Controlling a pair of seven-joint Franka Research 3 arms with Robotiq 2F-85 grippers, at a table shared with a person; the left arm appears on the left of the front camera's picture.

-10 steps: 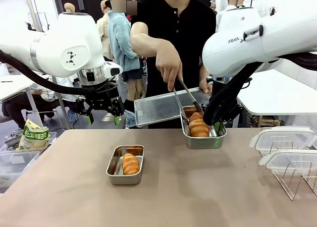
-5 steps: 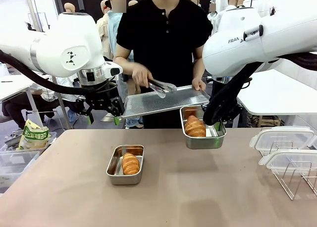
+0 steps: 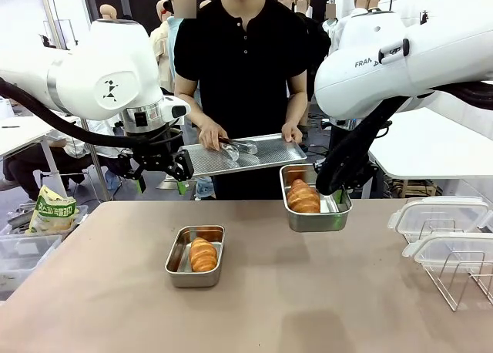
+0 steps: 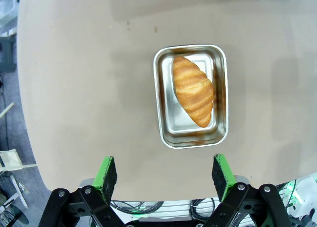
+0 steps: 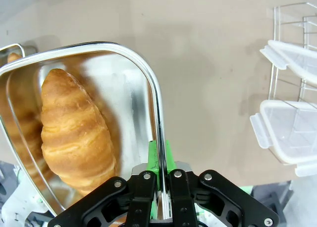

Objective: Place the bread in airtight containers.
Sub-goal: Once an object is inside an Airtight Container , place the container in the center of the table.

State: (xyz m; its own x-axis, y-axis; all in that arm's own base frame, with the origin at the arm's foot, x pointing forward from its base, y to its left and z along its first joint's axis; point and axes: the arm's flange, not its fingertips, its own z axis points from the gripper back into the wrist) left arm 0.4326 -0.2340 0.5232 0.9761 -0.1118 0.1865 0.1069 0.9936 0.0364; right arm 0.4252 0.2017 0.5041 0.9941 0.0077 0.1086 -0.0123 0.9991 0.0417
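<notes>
One airtight container (image 3: pixel 174 270) rests on the table with a croissant (image 3: pixel 202 254) inside. My left gripper (image 3: pixel 160 185) hangs open high above the table's far left. From the left wrist view, that tub (image 4: pixel 190 139) and its bread (image 4: pixel 193 90) lie beyond my open gripper (image 4: pixel 166 172). My right gripper (image 3: pixel 337 197) is shut on the right wall of the second container (image 3: pixel 314 219), which is held off the table with a croissant (image 3: pixel 303 196) in it. The right wrist view shows its rim (image 5: pixel 148 83) pinched in my gripper (image 5: pixel 159 162), beside the bread (image 5: pixel 74 133).
A person across the table holds a flat perforated tray (image 3: pixel 269 154) with tongs (image 3: pixel 240 146) lying on it. A wire rack (image 3: pixel 454 280) at the right carries two clear lids (image 3: pixel 439 214), also seen as lids (image 5: pixel 290 133) in the right wrist view. A snack bag (image 3: pixel 52 212) sits far left.
The person has pulled the tongs out of the held container, laid them on the tray and straightened up. Both arms have stayed still.
</notes>
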